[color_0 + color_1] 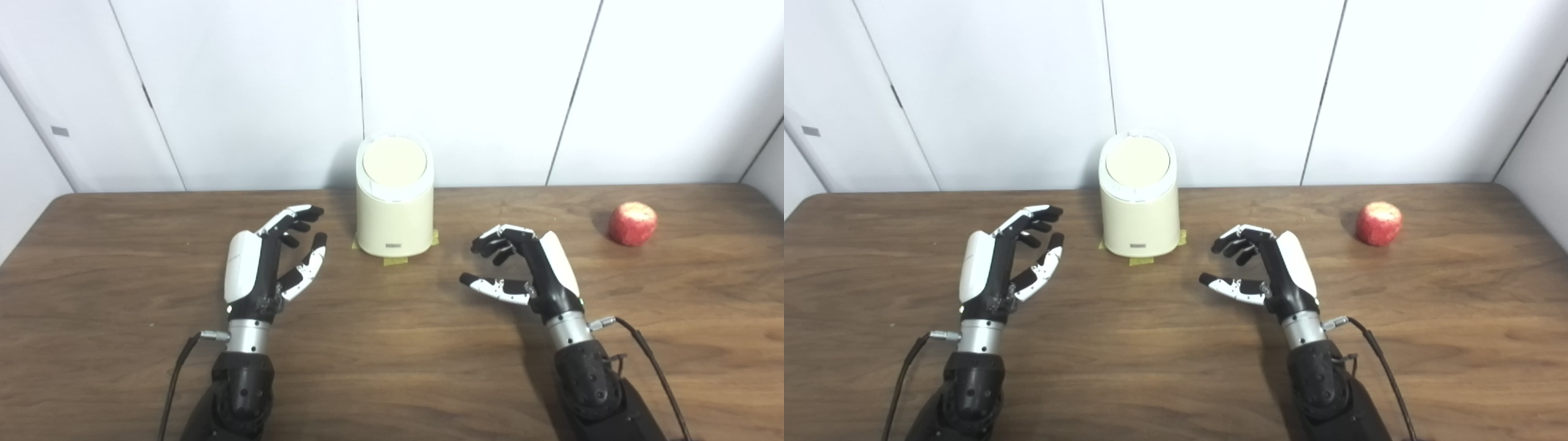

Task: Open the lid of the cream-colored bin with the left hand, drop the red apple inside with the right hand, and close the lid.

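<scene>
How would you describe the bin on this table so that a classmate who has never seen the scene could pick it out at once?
Start at the wooden table and look to the middle of its far edge, against the white wall. There stands the cream-colored bin, a rounded upright tub with its round lid shut, on bits of yellow tape. It is the only tall pale thing; the red apple far to its right is small.

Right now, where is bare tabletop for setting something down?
Bare table lies between the left hand and right hand, and between the bin and apple. Tightest: the gaps between each hand and the bin.
</scene>
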Action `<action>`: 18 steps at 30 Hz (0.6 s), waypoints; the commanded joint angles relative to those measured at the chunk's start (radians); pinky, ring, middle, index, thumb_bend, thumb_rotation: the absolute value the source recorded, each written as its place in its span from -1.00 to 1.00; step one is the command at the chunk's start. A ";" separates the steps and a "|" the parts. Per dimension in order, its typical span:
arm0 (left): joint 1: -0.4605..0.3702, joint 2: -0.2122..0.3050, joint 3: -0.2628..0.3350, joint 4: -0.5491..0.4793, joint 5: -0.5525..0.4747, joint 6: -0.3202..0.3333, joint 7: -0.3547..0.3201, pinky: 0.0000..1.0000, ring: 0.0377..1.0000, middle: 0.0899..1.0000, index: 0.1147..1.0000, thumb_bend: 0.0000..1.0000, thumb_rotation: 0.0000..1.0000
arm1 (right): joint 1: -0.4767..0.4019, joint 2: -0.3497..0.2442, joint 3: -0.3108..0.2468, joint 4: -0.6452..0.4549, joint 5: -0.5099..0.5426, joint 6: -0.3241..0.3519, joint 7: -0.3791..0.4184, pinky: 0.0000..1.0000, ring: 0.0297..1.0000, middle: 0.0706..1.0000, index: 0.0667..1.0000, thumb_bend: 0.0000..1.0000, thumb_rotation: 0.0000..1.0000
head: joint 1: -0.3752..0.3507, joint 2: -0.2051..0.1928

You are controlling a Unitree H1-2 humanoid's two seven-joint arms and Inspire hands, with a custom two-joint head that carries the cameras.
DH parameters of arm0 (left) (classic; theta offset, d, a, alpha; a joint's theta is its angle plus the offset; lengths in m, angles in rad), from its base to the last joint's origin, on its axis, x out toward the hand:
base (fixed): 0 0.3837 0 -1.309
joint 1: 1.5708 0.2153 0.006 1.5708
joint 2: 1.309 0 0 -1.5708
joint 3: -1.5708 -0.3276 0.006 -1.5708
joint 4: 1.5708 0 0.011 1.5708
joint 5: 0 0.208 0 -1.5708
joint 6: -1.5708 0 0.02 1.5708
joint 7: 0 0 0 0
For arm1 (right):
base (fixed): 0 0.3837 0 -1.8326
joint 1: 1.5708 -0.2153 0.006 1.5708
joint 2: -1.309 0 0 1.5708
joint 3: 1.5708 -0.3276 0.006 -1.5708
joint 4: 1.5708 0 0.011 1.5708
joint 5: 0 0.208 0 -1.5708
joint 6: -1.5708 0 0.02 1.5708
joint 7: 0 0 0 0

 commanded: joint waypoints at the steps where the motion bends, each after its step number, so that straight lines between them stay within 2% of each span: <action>1: 0.027 0.008 -0.003 0.038 0.006 -0.020 0.015 0.05 0.27 0.33 0.31 -0.42 -0.30 | 0.000 -0.017 -0.008 -0.005 -0.006 -0.016 -0.009 -0.12 0.07 0.15 -0.08 -0.03 -0.71 | 0.000 0.001; 14: 0.027 0.009 -0.001 0.036 -0.003 -0.022 0.009 0.06 0.28 0.33 0.32 -0.43 -0.35 | -0.001 -0.013 -0.009 -0.003 -0.002 -0.012 -0.009 -0.13 0.06 0.14 -0.08 -0.03 -0.70 | -0.001 0.001; 18: 0.028 0.006 0.003 0.019 -0.015 -0.007 -0.006 0.06 0.28 0.34 0.32 -0.39 -0.26 | -0.002 -0.014 -0.007 -0.003 -0.006 -0.018 -0.011 -0.13 0.06 0.14 -0.08 -0.03 -0.70 | -0.009 0.012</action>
